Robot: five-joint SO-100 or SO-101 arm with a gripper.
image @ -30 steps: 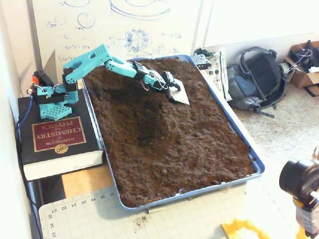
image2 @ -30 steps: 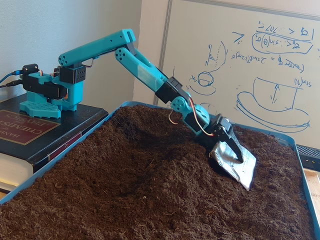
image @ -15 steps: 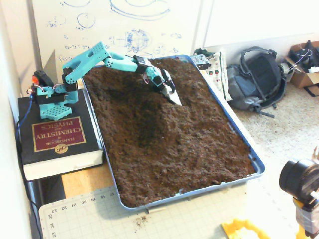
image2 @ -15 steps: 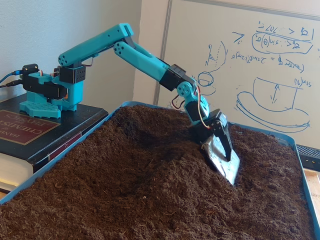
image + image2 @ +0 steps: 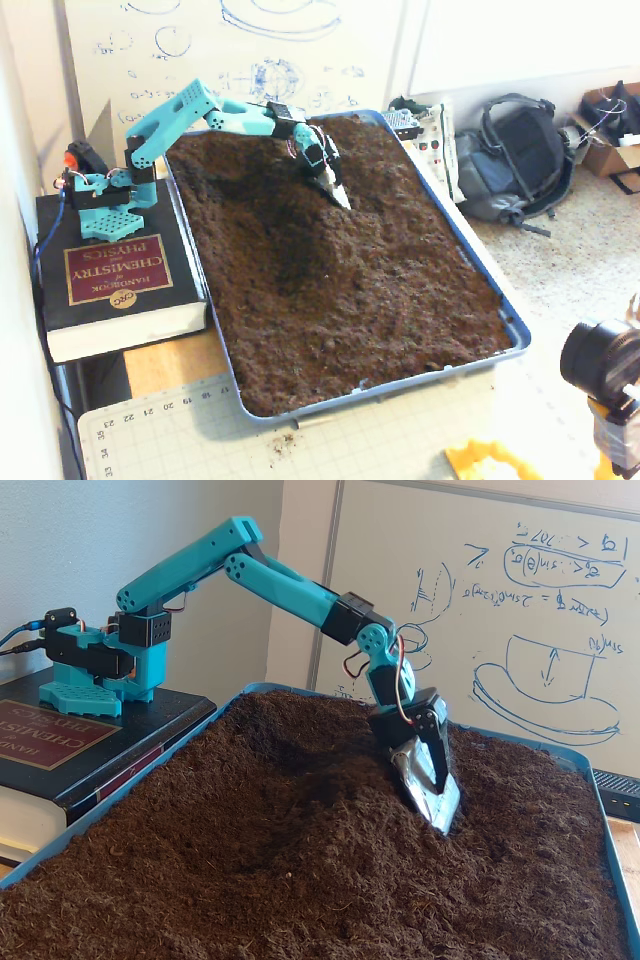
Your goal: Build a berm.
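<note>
A blue tray [image 5: 483, 272] [image 5: 592, 766] is filled with loose dark brown soil. The berm [image 5: 348, 268] [image 5: 335, 852] is a low rounded ridge running from the scoop toward the tray's near end, with a darker shallow trough on its left. My gripper [image 5: 337, 192] [image 5: 438, 798] is a teal arm's end carrying a foil-wrapped blade. Its black finger lies flat against the foil, shut. The blade stands steeply at the ridge's far end with its tip sunk in the soil.
The arm's base stands on a thick black book [image 5: 110, 275] [image 5: 50, 742] left of the tray. A whiteboard [image 5: 520, 600] rises behind the tray. A backpack [image 5: 520, 150] lies on the floor at the right, a camera [image 5: 600, 362] at the bottom right, and a cutting mat [image 5: 200, 432] in front.
The arm has drawn the blade a little back toward the base. The blade has turned from lying flat to steep and edge-down in the soil.
</note>
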